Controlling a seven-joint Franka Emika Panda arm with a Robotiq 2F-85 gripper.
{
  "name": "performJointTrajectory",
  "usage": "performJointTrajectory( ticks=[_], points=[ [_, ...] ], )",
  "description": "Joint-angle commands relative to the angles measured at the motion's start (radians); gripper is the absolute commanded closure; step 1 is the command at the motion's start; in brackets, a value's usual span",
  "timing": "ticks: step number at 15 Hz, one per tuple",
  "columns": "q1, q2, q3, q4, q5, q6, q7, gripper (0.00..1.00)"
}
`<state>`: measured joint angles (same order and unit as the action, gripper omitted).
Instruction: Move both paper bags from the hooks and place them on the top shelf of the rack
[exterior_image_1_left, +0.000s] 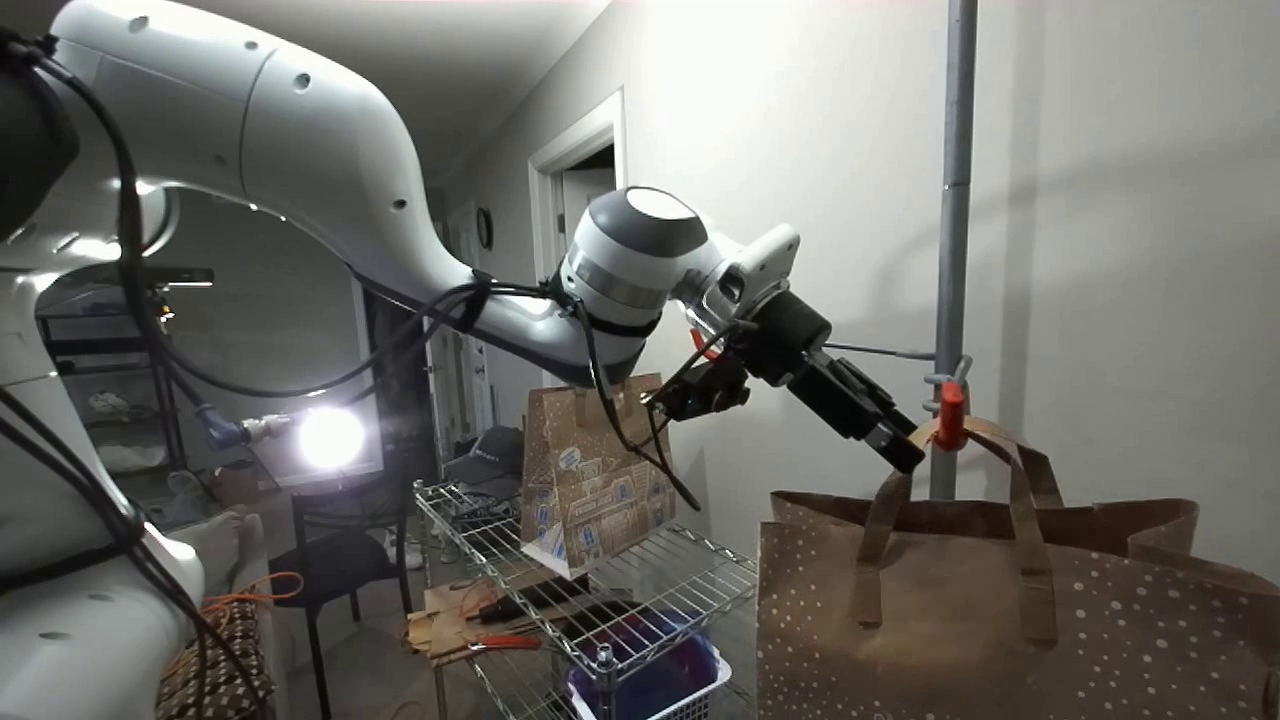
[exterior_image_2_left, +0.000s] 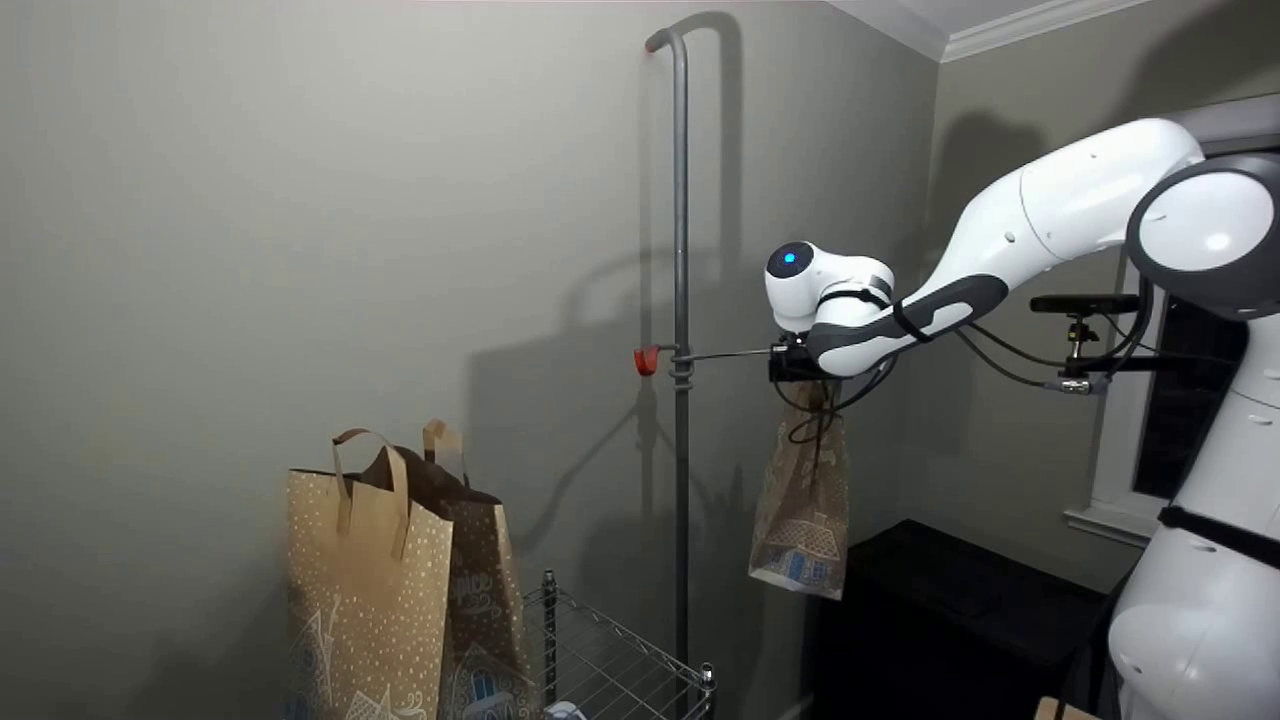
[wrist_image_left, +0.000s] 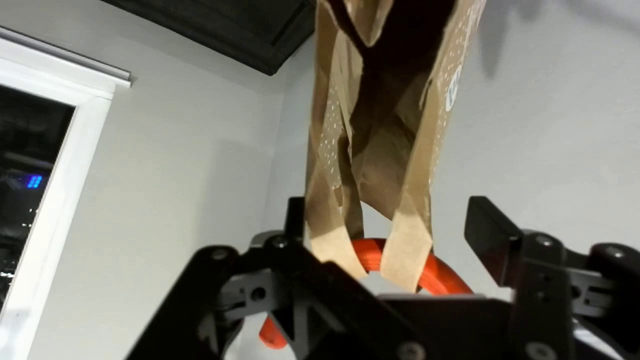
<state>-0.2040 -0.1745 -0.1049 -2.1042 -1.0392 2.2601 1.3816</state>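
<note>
One brown paper bag hangs by its looped handles from an orange-red hook (exterior_image_1_left: 951, 415); its speckled face (exterior_image_1_left: 930, 610) fills the lower right of an exterior view. This bag also hangs below the arm in an exterior view (exterior_image_2_left: 800, 500). In the wrist view its handles (wrist_image_left: 407, 245) loop over the hook (wrist_image_left: 370, 252). My gripper (wrist_image_left: 388, 215) is open, with the handles between its fingers, close to one finger. The gripper (exterior_image_1_left: 908, 442) sits beside the hook. The other paper bag (exterior_image_1_left: 600, 480) (exterior_image_2_left: 370, 580) stands on the rack's top shelf (exterior_image_1_left: 700, 575) (exterior_image_2_left: 620, 665). The other hook (exterior_image_2_left: 646, 360) is bare.
The grey metal pole (exterior_image_1_left: 955, 200) (exterior_image_2_left: 681, 200) stands by the wall and carries both hook arms. A purple bin in a white basket (exterior_image_1_left: 660, 670) sits on a lower rack level. A black cabinet (exterior_image_2_left: 930, 600) stands in the corner behind the hanging bag.
</note>
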Motion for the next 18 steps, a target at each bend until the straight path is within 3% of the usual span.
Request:
performJointTrajectory(
  ticks=[1,7,8,9,18],
  points=[
    [0.008,-0.001,-0.008,0.009,-0.038,0.017,0.015,0.0],
    [0.008,0.006,-0.015,0.011,-0.057,0.028,0.009,0.01],
    [0.008,0.007,-0.016,0.01,-0.059,0.033,0.009,0.25],
    [0.008,0.009,-0.016,0.01,-0.057,0.036,0.01,0.26],
    [0.008,0.003,-0.018,0.009,-0.059,0.035,0.014,0.84]
  ],
)
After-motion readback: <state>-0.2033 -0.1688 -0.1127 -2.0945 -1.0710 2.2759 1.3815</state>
